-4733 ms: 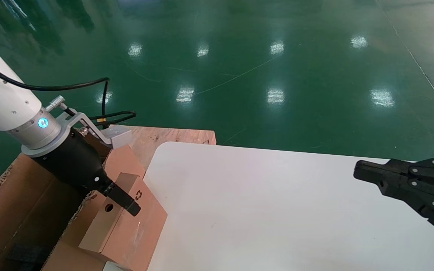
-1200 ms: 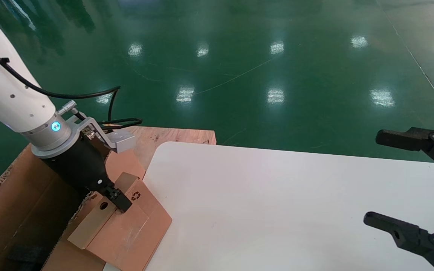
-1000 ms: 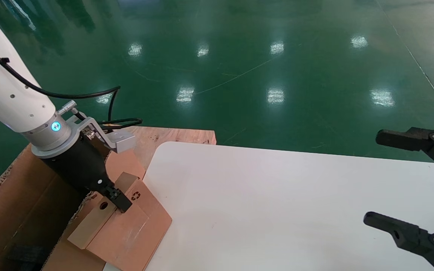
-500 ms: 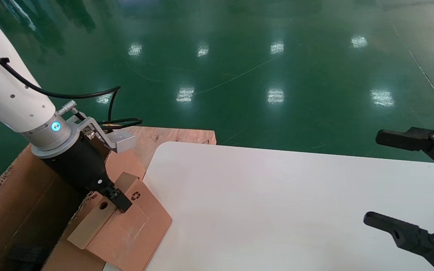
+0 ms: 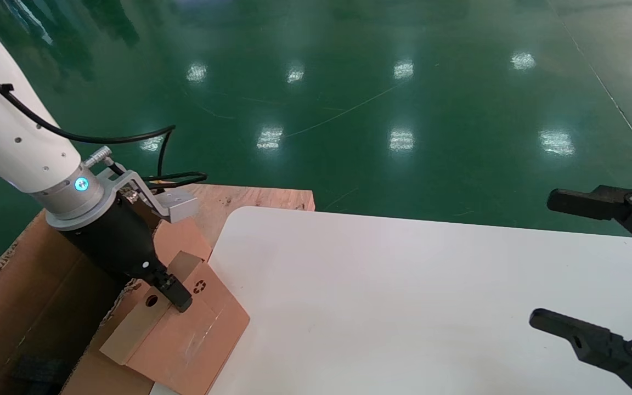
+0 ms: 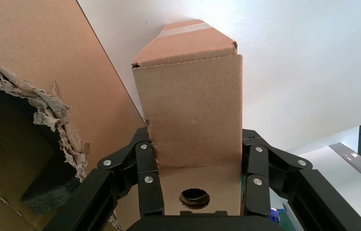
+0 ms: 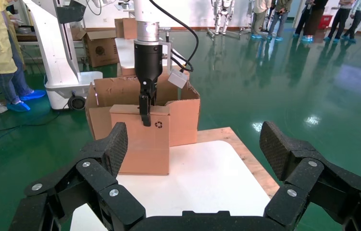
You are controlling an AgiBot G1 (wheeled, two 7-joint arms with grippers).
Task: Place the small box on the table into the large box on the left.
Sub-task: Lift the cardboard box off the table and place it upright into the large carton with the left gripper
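**Small box held at the bench edge, next to the big box**

The green floor (image 5: 349, 99) is shiny and fills the room past everything else. On it stands the white bench (image 5: 404, 285) with its round corner. A bare wooden board (image 5: 250, 197) pokes out from behind that corner.

To the left of the bench sits the large box (image 5: 30, 296). It is brown, its flap edges are torn and ragged, and there is dark foam (image 6: 48, 192) down inside it. From the right wrist view the large box (image 7: 183, 110) stands open just behind the small one.

The small box (image 5: 179, 329) is at the left edge of the bench, right beside the torn wall of the large box. It is tilted in the head view. It has a black recycling mark on its broad upright side and a round hole in its paler side. Clear tape runs across its far end (image 6: 183, 31).

The left hand (image 5: 176, 293) reaches down from the white arm and pinches the small box, one finger (image 6: 147, 178) pressed on each side of it, near the round hole.

The right hand (image 5: 585, 263) hangs over the right end of the bench, well apart from the boxes. Its fingers (image 7: 108, 149) are spread wide and hold nothing.
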